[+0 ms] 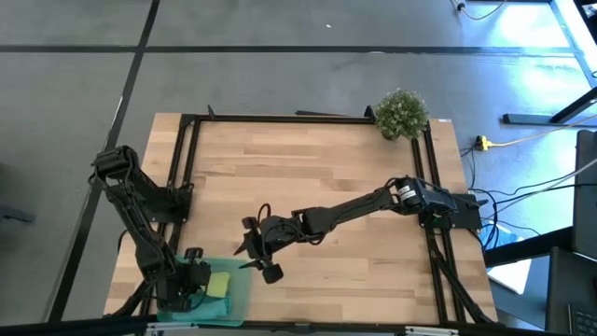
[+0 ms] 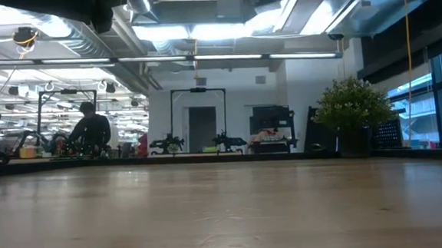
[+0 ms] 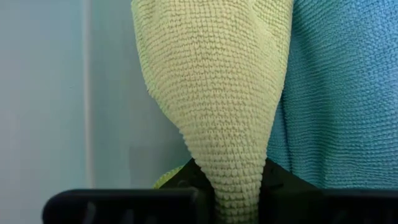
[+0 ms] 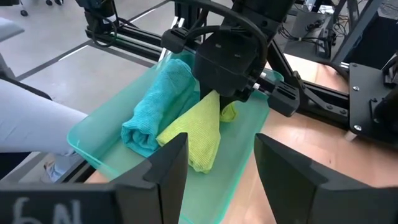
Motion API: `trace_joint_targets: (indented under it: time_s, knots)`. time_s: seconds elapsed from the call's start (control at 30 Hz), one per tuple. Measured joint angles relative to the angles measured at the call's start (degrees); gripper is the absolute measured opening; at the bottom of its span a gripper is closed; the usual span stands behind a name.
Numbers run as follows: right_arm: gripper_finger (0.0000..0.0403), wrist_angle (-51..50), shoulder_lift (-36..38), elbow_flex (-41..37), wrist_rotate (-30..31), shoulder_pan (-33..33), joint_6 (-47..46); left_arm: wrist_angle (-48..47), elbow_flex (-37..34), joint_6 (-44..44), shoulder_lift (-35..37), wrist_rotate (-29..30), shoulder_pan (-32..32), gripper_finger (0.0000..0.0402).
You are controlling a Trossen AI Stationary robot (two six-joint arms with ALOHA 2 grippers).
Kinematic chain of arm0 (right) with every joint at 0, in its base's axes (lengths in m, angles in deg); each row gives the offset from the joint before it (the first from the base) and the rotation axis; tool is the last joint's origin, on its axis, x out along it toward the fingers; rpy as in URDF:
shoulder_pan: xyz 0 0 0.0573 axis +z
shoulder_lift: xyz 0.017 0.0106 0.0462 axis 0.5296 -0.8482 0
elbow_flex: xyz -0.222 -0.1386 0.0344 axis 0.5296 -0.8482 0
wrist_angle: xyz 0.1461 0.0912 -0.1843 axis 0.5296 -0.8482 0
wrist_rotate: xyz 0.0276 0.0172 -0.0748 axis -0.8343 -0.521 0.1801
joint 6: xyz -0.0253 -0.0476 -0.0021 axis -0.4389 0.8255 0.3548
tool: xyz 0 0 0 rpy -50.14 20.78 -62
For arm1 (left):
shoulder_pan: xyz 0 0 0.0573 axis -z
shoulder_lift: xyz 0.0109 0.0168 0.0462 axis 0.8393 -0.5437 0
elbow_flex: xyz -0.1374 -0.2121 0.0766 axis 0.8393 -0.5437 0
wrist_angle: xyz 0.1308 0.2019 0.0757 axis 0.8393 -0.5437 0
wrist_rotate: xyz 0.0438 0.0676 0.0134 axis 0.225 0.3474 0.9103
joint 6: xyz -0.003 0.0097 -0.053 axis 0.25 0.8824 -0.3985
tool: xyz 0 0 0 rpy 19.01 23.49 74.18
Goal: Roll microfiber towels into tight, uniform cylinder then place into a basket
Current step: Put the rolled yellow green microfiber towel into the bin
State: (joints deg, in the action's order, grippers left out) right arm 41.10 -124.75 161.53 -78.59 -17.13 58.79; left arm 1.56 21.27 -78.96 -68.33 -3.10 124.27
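The translucent teal basket (image 1: 239,301) sits at the table's near left corner and also shows in the right wrist view (image 4: 93,144). The rolled teal towel (image 4: 158,106) lies in it. The rolled lime towel (image 4: 196,134) lies beside the teal one and also shows in the high view (image 1: 219,283). My left gripper (image 4: 216,98) is over the basket, shut on the lime towel. My right gripper (image 1: 254,254) is open and empty, just right of the basket, its fingers (image 4: 165,168) pointing at it. My left gripper pinches one end of the lime roll (image 3: 236,180) between its two fingers, coming from above and slanting down. The roll reaches away from the fingers along the teal towel (image 3: 342,93). Its other end (image 4: 202,163) lies on the basket's floor.
A bushy potted plant (image 1: 401,114) stands at the table's far right corner. A black frame (image 1: 280,119) runs round the table's edges. The bare wood of the tabletop (image 1: 308,168) lies between the arms and the far edge. A person (image 2: 91,132) is in the room far behind.
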Motion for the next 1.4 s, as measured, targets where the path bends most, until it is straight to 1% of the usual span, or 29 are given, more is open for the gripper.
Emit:
trace_joint_targets:
  time_s: [0.2, 0.6, 0.73, 0.93, 1.0, 1.07, 1.4]
  knots:
    - [0.0185, 0.0, 0.0, 0.0, 0.0, 0.0, 0.0, 0.0, 0.0, 0.0, 0.0, 0.4, 0.0, 0.0029]
    - [0.0185, 0.0, 0.0, 0.0, 0.0, 0.0, 0.0, -0.1, 0.0, 0.0, 0.0, 1.6, 0.6, 0.0032]
    - [0.0185, 0.0, 0.0, 0.0, 0.0, 0.0, 0.0, 1.4, 0.0, 1.2, -0.3, 1.5, 1.4, 0.0047]
    - [0.0185, 0.0, 0.0, 0.0, 0.1, 0.0, 0.0, 1.2, 0.0, 2.3, -1.8, 1.9, 2.9, 0.0067]
    - [0.0185, 0.0, 0.0, 0.0, 0.1, 0.0, 0.0, 1.4, 0.0, 2.3, -1.8, 2.1, 3.1, 0.0082]
    - [0.0185, 0.0, 0.0, 0.0, 0.1, 0.0, 0.0, 1.5, 0.0, 2.4, -1.8, 2.1, 3.1, 0.0106]
    - [0.0185, 0.0, 0.0, 0.0, 0.1, 0.0, 0.0, 1.8, 0.0, 2.2, -1.8, 2.0, 3.4, 0.0267]
